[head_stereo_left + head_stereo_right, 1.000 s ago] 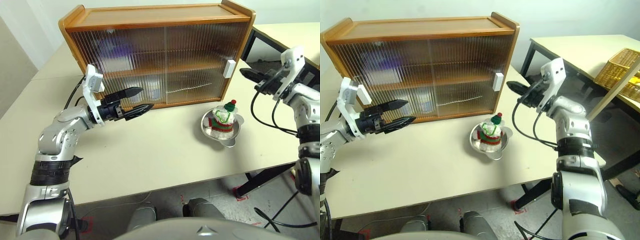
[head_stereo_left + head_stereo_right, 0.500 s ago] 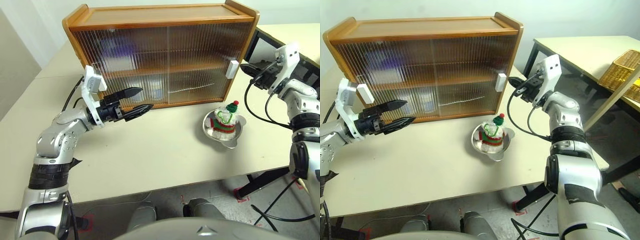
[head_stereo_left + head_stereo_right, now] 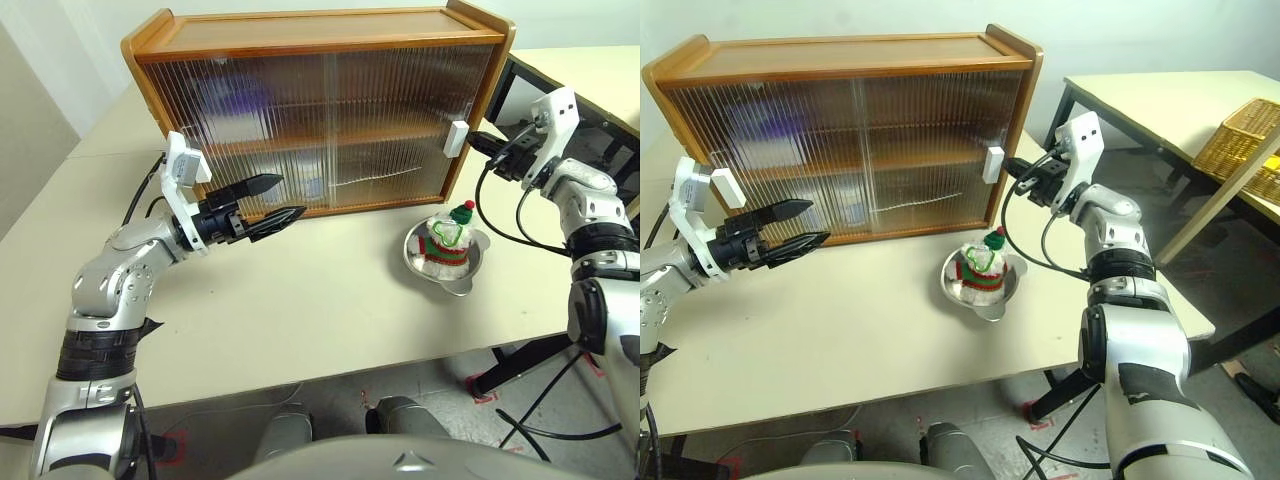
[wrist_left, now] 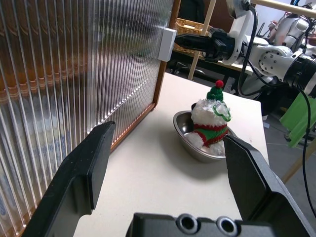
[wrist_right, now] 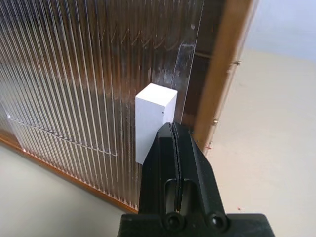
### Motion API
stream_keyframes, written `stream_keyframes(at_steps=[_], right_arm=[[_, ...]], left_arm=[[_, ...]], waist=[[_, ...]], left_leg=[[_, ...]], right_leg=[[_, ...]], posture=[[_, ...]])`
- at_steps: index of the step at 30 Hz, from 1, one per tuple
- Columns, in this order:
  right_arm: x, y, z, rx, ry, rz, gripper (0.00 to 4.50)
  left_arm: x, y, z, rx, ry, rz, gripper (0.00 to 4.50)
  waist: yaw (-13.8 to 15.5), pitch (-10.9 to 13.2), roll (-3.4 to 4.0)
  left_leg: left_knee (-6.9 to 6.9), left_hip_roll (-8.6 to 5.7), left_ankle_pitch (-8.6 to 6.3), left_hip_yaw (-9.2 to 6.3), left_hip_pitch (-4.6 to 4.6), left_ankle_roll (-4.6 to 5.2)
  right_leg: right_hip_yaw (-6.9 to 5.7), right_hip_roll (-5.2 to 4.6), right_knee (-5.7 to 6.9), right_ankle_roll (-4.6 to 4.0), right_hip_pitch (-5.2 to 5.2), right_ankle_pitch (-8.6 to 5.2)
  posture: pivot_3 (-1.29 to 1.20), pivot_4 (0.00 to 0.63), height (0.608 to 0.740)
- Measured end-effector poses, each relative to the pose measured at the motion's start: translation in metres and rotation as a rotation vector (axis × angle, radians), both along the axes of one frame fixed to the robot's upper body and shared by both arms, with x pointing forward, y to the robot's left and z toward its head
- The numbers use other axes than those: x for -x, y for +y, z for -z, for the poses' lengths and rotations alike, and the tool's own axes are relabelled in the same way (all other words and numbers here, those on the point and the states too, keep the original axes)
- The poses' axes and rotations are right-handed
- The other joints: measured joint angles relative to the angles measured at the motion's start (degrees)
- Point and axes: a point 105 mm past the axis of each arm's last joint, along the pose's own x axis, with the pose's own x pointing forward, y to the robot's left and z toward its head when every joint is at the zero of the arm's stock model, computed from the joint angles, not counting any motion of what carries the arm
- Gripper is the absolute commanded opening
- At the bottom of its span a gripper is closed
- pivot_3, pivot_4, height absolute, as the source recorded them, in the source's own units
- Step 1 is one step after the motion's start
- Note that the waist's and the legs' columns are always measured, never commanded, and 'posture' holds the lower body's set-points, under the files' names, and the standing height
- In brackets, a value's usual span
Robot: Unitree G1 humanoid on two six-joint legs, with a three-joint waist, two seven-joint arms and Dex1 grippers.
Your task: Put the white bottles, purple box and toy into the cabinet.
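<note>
The wide brown wooden cabinet [image 3: 320, 110] with ribbed translucent door panels is standing on the pale cream table [image 3: 300, 300], its doors drawn across the front. Behind the ribbed panels a blurred purple patch is showing on the upper shelf and a pale shape on the lower one — too smeared by the ribs to identify.

The right arm is reaching in from the table's right edge, forearm raised and bent at the elbow, its gripper [image 3: 478, 139] pointing roughly level toward the cabinet's right end. Its two black fingers are pressed flat together with nothing between them, and their tip is sitting just beside the white rectangular handle [image 5: 154, 121] on the right door; whether it is touching the handle cannot be told.

The left arm is stretching forward over the table in front of the cabinet's left half, elbow low, wrist cocked inward so the gripper [image 3: 277, 201] is aiming level and to the right. Its fingers [image 4: 86, 170] are spread wide apart and gripping nothing.

The small red, white and green plush toy [image 3: 447, 236] with its green cap and red bobble is sitting upright inside a shiny round metal bowl [image 3: 461, 275] — resting on the table just in front of the cabinet's right corner, below the right gripper and well apart from the left one.
</note>
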Motion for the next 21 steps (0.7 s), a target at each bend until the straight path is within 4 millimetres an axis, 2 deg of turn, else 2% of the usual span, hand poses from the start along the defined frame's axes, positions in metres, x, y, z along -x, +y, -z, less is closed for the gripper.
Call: stream_keyframes(at_steps=[7,15,21], right_arm=[[-0.002,0.012,0.004,0.007,0.038,-0.034,0.04],[-0.005,0.037,0.008,0.006,0.066,-0.095,0.04],[-0.008,0.059,0.003,-0.01,0.058,-0.136,0.04]], left_arm=[[-0.001,0.0,0.0,0.001,-0.001,-0.008,4.5],[-0.001,0.002,-0.001,0.004,-0.005,-0.021,4.5],[-0.001,0.003,-0.002,0.01,-0.008,-0.027,4.5]], waist=[[0.1,0.0,0.0],[0.1,0.0,0.01],[0.2,0.0,0.01]], left_leg=[[0.0,0.0,0.0,-0.01,0.0,0.0],[0.0,0.01,0.0,-0.03,0.0,0.0],[-0.04,0.02,0.0,-0.04,0.0,0.0]], right_leg=[[-0.01,0.0,0.0,-0.03,0.0,0.0],[-0.04,0.01,0.0,-0.11,-0.01,0.02],[-0.05,0.02,0.0,-0.18,-0.05,0.01]], posture=[[-0.02,0.0,0.74],[-0.02,0.0,0.74],[-0.01,0.0,0.74]])
